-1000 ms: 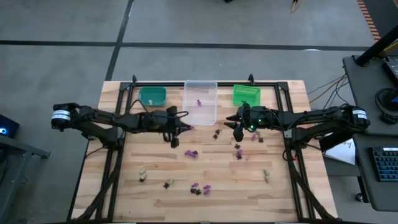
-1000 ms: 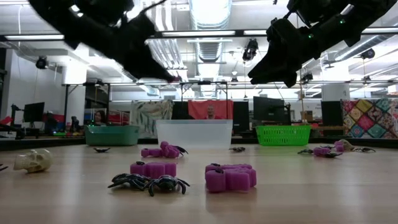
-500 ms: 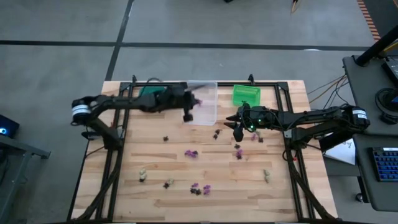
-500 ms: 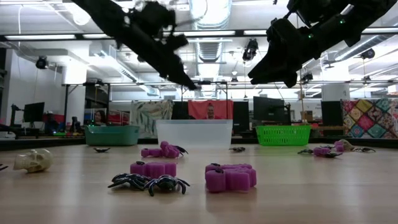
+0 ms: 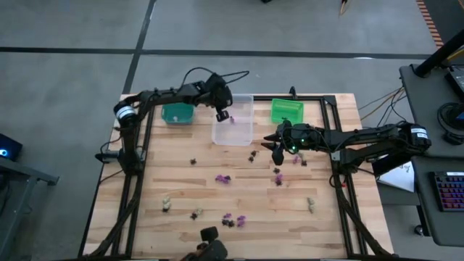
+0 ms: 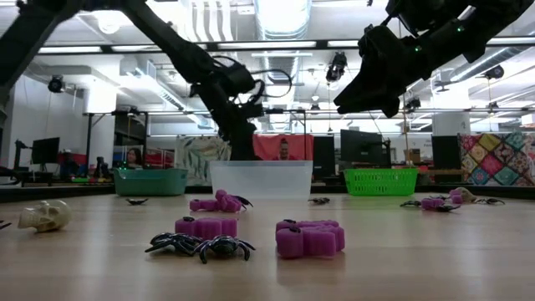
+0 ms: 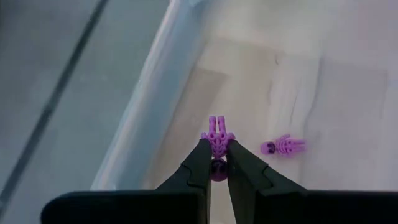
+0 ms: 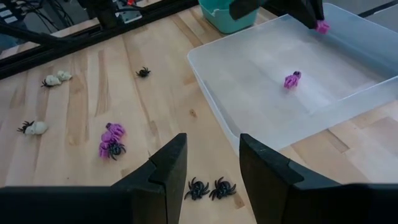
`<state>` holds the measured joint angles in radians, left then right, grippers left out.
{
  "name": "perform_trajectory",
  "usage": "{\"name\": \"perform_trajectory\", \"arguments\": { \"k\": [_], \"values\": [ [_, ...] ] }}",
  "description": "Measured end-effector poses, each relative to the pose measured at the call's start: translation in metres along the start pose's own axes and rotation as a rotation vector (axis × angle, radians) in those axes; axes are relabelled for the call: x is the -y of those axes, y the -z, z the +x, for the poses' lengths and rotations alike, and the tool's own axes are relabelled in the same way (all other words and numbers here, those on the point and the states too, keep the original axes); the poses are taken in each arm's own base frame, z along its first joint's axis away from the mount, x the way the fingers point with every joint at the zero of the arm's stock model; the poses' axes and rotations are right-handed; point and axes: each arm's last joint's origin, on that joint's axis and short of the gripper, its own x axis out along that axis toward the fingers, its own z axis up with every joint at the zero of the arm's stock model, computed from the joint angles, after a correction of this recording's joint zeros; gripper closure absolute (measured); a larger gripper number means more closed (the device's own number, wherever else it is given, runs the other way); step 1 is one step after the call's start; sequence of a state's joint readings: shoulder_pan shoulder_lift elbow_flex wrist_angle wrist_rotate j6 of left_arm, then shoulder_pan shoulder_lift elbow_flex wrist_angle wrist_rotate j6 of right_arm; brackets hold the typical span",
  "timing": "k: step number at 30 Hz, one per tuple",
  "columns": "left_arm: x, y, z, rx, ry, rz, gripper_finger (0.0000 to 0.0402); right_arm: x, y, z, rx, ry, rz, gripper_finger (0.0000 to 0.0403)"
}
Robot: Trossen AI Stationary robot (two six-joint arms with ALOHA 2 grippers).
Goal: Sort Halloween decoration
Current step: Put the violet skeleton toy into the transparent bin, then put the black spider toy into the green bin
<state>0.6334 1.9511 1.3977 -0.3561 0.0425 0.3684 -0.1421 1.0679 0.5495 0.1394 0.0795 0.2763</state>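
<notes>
My left gripper hangs over the left part of the clear bin, shut on a small purple skeleton trinket. A second purple skeleton lies on the bin's floor, also seen in the right wrist view. My right gripper waits open above the table, right of the bin's near corner, with two black spiders on the wood below it. Purple, black and beige trinkets lie scattered over the table. My left gripper pinches the purple skeleton between its two fingertips. The fingers are on one end of the figure, and the rest sticks out past the tips. They come from above, pointing down into the bin. The trinket is lifted clear of the bin's floor.
The teal bin stands left of the clear bin and the green bin right of it, all along the far edge. Beige skulls and purple-black clusters lie toward the near edge. A black frame runs along both table sides.
My left arm has swung from mid-table toward the far edge, lowering and ending over the clear bin's left part, staying shut on the purple trinket. My right arm has kept still.
</notes>
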Motion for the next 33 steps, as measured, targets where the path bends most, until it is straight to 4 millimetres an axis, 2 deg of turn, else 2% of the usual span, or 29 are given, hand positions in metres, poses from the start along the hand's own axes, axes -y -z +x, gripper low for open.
{"name": "perform_trajectory", "arguments": {
  "k": [7,17,22,26,33],
  "values": [
    [-0.006,-0.003,0.007,-0.026,0.007,-0.011,0.0384,0.000,0.000,0.000,0.000,0.000,0.000,0.0268],
    [-0.006,-0.003,0.004,-0.027,0.007,-0.030,0.0324,0.000,0.000,0.000,0.000,0.000,0.026,0.0268],
    [-0.004,-0.006,-0.004,-0.025,0.008,-0.070,0.0313,0.000,0.000,0.000,-0.001,-0.001,0.054,0.0268],
    [0.001,-0.011,-0.020,-0.012,0.027,-0.105,0.0313,0.000,0.000,0.000,-0.004,-0.007,0.091,0.0268],
    [0.033,-0.030,-0.074,0.115,0.191,-0.121,0.0313,-0.006,0.002,0.000,-0.039,-0.090,0.212,0.0268]
  ]
}}
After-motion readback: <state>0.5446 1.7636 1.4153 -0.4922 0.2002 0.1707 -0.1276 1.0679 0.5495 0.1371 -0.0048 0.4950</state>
